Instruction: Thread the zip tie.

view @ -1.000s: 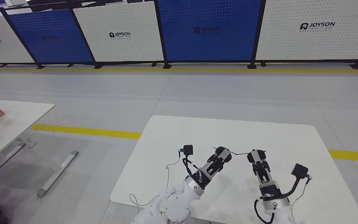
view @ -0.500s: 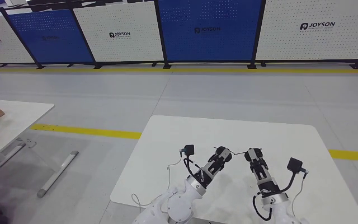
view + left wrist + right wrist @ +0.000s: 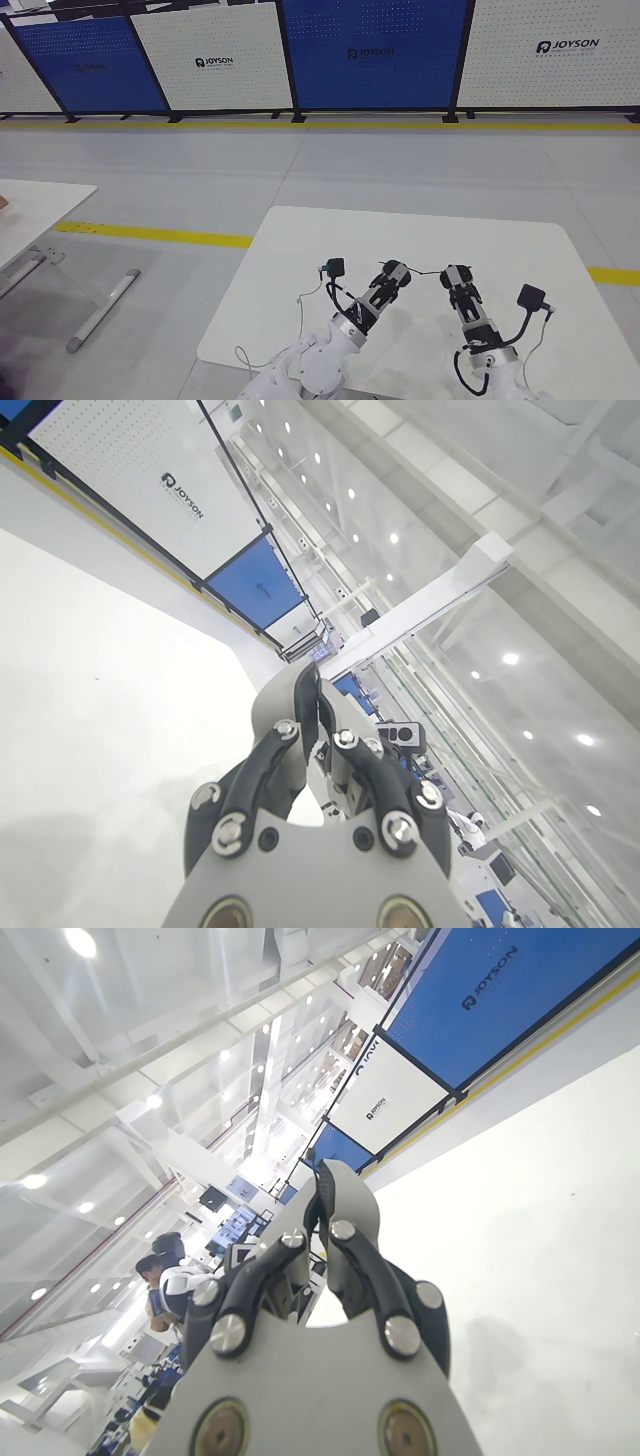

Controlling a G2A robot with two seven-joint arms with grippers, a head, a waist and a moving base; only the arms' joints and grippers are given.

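Zip tie [image 3: 424, 271] ran as thin dark line over table [image 3: 520, 250], stretched between your two grippers. Left gripper [image 3: 397, 270] was pinched closed on one end. Right gripper [image 3: 452, 272] clamped other end, short tip poking past fingertips [image 3: 345, 1180]. No loop visible; head too small to make out. Judged: you had ends secured, threading itself not yet done.

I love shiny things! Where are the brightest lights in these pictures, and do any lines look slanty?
Left wrist view: the round ceiling lights glow brightest, and the white table glares pale. Right wrist view: a big lamp flares at the edge, and the roof beams lean and fan out. Top view: soft, even light with no bright spots.
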